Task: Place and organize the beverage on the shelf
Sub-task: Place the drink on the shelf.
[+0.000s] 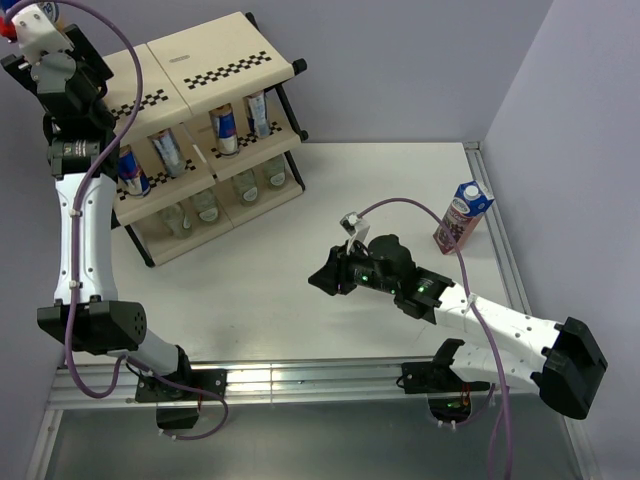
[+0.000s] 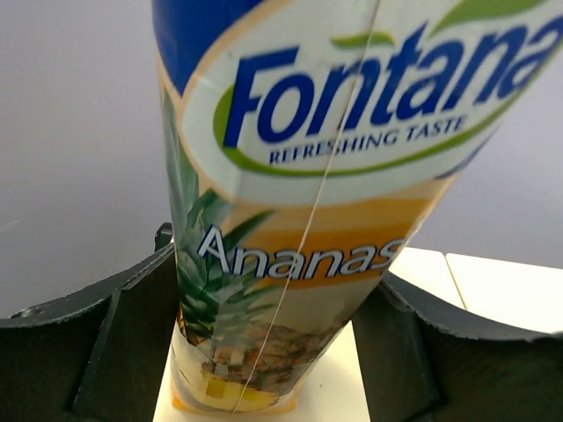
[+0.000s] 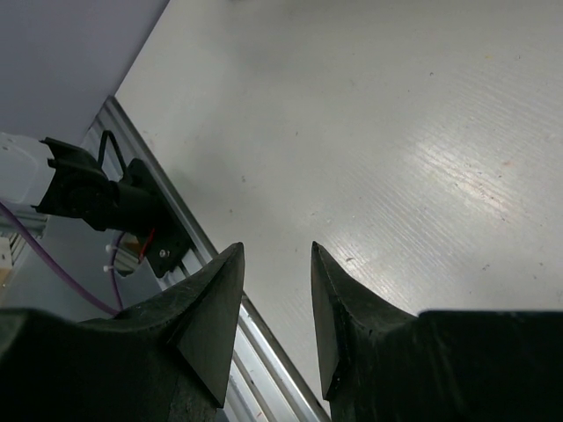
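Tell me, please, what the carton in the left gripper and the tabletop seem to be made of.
Fontana Ananas carton: likely coated paperboard, glossy; printed faces and folded corner edges. Tabletop: probably painted or laminated board, white, satin; fine streaks and soft glare.

The light is quite bright in the left wrist and top views but dim in the right wrist view, coming from above. In the top view the table (image 1: 260, 290) is pale, with only soft shadows under the arms, and the metal rail (image 1: 300, 378) gives a white glare. The right wrist view has a wide shine on the table (its grain shows there), and the dark right gripper (image 3: 274, 253) looks slightly soft. The pineapple carton (image 2: 308, 220) is very close, its print a little blurred.
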`<state>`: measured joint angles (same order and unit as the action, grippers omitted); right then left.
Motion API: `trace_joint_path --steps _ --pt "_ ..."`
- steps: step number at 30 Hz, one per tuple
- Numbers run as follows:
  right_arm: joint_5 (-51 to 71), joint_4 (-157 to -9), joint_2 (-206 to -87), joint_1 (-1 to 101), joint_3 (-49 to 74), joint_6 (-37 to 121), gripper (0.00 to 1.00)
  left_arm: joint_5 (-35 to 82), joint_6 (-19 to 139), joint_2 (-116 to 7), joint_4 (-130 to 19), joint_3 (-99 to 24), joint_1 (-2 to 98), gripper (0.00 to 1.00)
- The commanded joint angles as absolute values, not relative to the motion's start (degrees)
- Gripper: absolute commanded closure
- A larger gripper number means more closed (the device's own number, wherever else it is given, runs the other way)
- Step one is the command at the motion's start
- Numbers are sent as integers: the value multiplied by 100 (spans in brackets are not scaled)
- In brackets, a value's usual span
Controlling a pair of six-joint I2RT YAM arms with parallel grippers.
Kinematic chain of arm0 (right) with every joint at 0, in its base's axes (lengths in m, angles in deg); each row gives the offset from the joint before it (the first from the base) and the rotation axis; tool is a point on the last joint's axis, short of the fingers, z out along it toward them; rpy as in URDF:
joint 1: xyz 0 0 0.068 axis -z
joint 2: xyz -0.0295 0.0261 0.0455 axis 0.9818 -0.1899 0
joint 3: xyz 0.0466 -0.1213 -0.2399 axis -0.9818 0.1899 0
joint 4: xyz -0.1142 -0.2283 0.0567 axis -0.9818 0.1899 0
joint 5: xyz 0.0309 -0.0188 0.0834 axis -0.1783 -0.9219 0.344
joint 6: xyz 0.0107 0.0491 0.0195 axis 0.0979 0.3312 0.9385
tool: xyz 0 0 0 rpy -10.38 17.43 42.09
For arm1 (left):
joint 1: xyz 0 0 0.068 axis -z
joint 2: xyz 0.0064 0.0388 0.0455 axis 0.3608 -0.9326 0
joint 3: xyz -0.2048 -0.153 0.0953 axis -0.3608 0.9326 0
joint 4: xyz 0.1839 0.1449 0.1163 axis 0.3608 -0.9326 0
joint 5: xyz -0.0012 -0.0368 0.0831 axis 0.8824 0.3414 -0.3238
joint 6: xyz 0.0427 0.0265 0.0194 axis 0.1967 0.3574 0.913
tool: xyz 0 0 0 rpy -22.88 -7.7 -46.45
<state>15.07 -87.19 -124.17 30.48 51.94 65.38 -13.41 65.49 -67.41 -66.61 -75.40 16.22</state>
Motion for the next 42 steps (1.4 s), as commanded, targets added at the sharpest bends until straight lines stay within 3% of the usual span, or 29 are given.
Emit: trace_joint_path --steps 1,7,18,21,25,28,32,37,42 --pt "1491 -8926 -12465 3080 5198 6447 56 -1221 6432 -6743 -6849 -7221 1667 25" --pt "1579 -8952 -12579 3080 5145 6465 56 -1265 6397 -6533 -6726 -7044 1623 4" --pt "1518 -8926 -12465 3080 5154 6430 52 -1081 6213 -6172 -6893 -7009 1623 0" --pt "1474 -8891 -12474 3071 5128 6430 47 -958 6151 -6005 -6963 -6991 1623 0" --pt "1194 -8838 -12456 3080 5102 6518 15 -844 6133 -5742 -7016 -6991 1623 1" --pt "1052 -8759 -12421 3080 5058 6553 6 -782 6116 -5549 -7042 -6947 1623 1" --pt "579 -8426 -12430 3080 4908 6518 0 -861 6063 -5276 -7095 -6929 1623 1" --pt "-160 -7969 -12404 3159 4602 6561 0 -958 5669 -4942 -7805 -7246 1623 0" --pt "-767 -7301 -12412 3387 3996 6509 0 -124 4860 -4336 -8677 -6976 1631 0"
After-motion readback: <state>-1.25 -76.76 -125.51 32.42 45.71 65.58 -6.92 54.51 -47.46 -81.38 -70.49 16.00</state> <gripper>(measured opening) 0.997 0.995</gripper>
